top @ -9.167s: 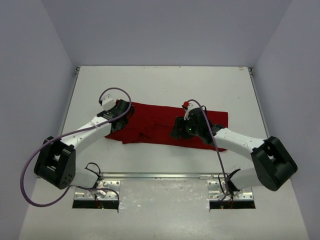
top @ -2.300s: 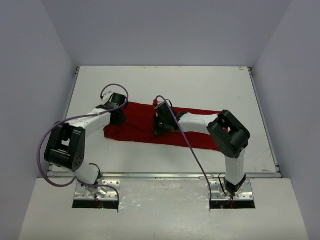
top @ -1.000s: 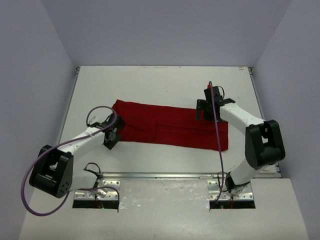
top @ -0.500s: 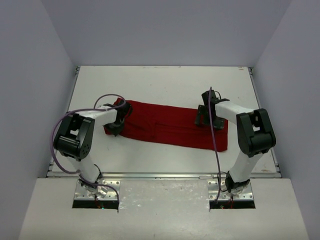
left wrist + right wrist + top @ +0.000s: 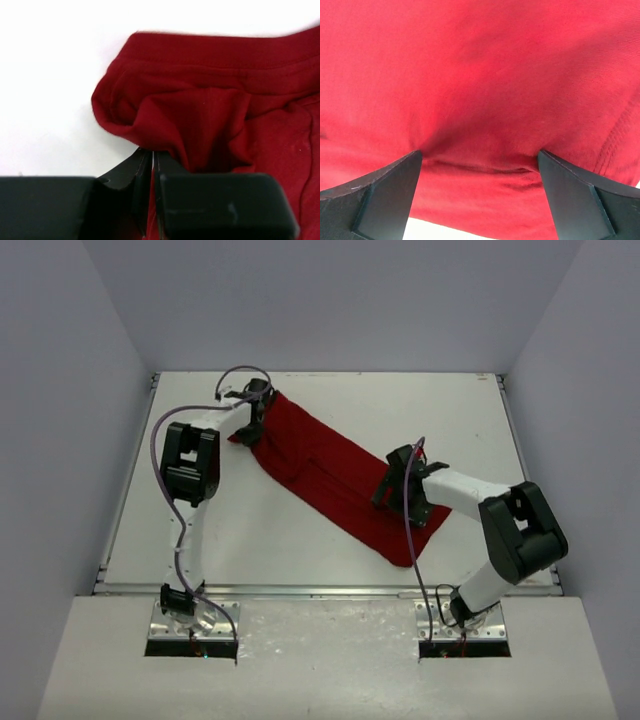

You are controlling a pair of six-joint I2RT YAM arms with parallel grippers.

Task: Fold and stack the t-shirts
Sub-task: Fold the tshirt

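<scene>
The dark red t-shirt [image 5: 325, 470] lies folded into a long band that runs diagonally from the far left to the near right of the table. My left gripper [image 5: 250, 425] is shut on the shirt's far-left end, whose cloth [image 5: 200, 120] bunches just past the closed fingers [image 5: 132, 177]. My right gripper [image 5: 395, 492] is open and presses down on the shirt's near-right part, with red cloth [image 5: 480, 100] between its spread fingers [image 5: 385, 192]. The white neck tag is hidden.
The white table [image 5: 200, 530] is bounded by grey walls at the back and sides. A metal rail [image 5: 320, 591] runs along its near edge. Purple cables loop over both arms.
The shirt has swung from lying level across the table to a diagonal. My left gripper has carried its left end to the far left, and my right gripper has moved rightward along the right part.
</scene>
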